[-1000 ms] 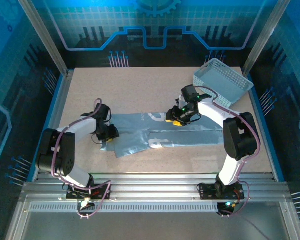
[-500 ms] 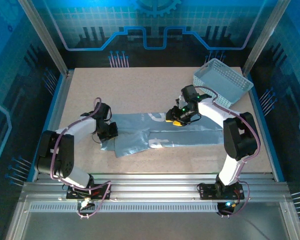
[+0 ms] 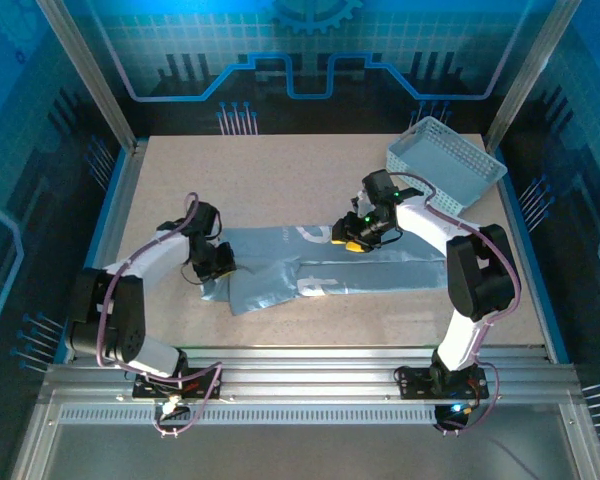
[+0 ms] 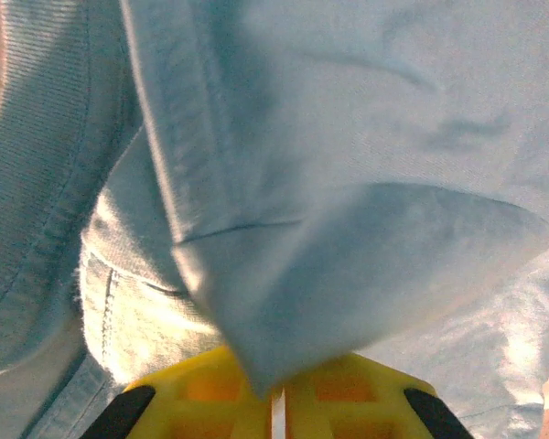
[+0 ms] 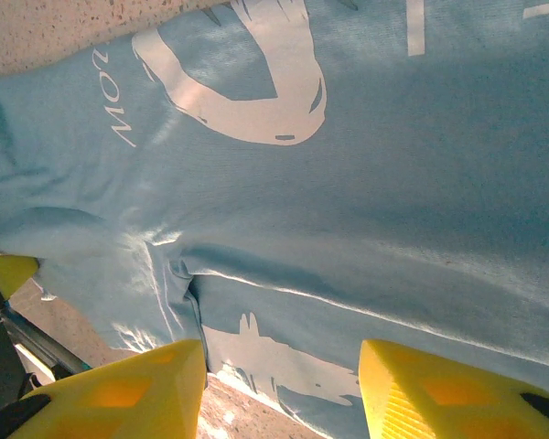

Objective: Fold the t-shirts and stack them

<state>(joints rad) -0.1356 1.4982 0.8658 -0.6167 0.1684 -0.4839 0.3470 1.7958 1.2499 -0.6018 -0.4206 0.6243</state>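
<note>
The big table (image 3: 280, 170) has one pale blue shirt (image 3: 380, 270) lying on it in a long strip across the middle, with white letters facing up. The white basket (image 3: 472, 152) sits at the far right corner, well apart from the shirt's left end. The step now looks like folding that left end over. To do it well, the left arm should lift its end only a little and carry it straight toward the middle. Then it should lay it down flat, so the edges line up and no lumps hide inside. The other arm should pin the cloth so the whole shirt does not slide along. The left pincer (image 4: 276, 407) is squeezed tight on a fold of the shirt at its left end. The cloth runs right in between its yellow fingers (image 4: 348, 402). The right pincer (image 5: 284, 384) is let go, its two fingers spread apart over the printed part near the shirt's far edge. It holds nothing. It just hangs over the cloth.
</note>
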